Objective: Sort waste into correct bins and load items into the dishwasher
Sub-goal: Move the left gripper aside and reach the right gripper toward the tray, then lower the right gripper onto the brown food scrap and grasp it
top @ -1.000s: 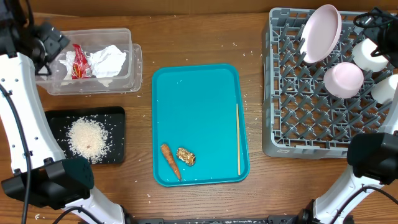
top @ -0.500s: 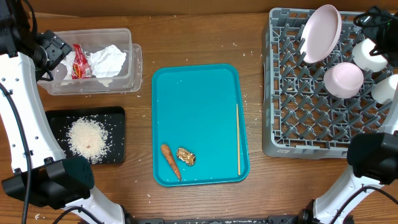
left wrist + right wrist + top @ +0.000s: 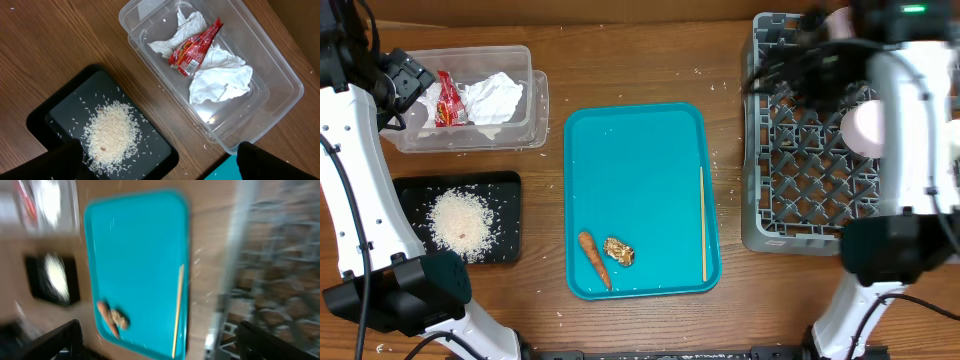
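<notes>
A teal tray (image 3: 640, 170) holds a carrot (image 3: 592, 258), a brown food lump (image 3: 618, 251) and a thin chopstick (image 3: 702, 222). The blurred right wrist view also shows the tray (image 3: 140, 255), carrot (image 3: 106, 314), lump (image 3: 120, 319) and chopstick (image 3: 177, 310). My right gripper (image 3: 770, 68) is motion-blurred over the back left of the grey dish rack (image 3: 800, 185); its fingers (image 3: 160, 342) are wide apart and empty. My left gripper (image 3: 402, 85) hovers at the left end of the clear bin (image 3: 535, 110), open and empty (image 3: 157, 157).
The clear bin (image 3: 280, 75) holds a red wrapper (image 3: 192, 47) and crumpled tissue (image 3: 220, 82). A black tray (image 3: 65, 105) with rice (image 3: 112, 132) lies in front of it. A pink cup (image 3: 860, 125) shows in the rack, partly hidden by my right arm.
My right arm has swung left from the rack's far right corner across the rack's back. My left gripper shifted slightly toward the clear bin. The tray items have not moved.
</notes>
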{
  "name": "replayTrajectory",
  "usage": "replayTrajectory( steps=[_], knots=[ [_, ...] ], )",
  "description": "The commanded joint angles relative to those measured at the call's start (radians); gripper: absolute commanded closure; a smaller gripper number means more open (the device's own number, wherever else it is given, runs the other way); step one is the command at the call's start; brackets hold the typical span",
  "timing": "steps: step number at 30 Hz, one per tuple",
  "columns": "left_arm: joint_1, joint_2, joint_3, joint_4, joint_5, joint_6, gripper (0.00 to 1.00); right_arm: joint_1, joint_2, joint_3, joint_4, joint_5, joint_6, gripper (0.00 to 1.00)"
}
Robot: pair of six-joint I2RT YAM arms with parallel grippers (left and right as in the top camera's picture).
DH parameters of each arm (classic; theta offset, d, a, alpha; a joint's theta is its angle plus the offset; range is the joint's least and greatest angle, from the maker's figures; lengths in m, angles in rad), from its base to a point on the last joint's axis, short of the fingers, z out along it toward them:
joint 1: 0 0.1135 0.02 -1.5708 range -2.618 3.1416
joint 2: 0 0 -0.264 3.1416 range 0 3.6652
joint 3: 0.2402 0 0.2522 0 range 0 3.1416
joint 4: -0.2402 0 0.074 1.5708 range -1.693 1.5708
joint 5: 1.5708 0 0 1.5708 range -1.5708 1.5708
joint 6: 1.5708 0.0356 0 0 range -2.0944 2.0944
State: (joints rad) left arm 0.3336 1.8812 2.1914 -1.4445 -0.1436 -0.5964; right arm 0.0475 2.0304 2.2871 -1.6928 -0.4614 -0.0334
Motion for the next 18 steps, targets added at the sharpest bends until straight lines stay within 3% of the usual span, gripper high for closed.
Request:
replayTrajectory(
  steps=[1, 8, 18],
  knots=[
    [-0.007, 0.004, 0.003, -0.002, -0.013, -0.01, 0.0, 0.195, -0.013, -0.066, -0.001, 0.16, -0.044, 0.0],
    [-0.007, 0.004, 0.003, -0.002, -0.013, -0.01, 0.0, 0.487, -0.011, -0.212, 0.032, 0.251, 0.038, 0.0],
    [-0.007, 0.004, 0.003, -0.002, -0.013, -0.01, 0.0, 0.758, -0.01, -0.489, 0.293, 0.391, 0.064, 0.0]
  ],
)
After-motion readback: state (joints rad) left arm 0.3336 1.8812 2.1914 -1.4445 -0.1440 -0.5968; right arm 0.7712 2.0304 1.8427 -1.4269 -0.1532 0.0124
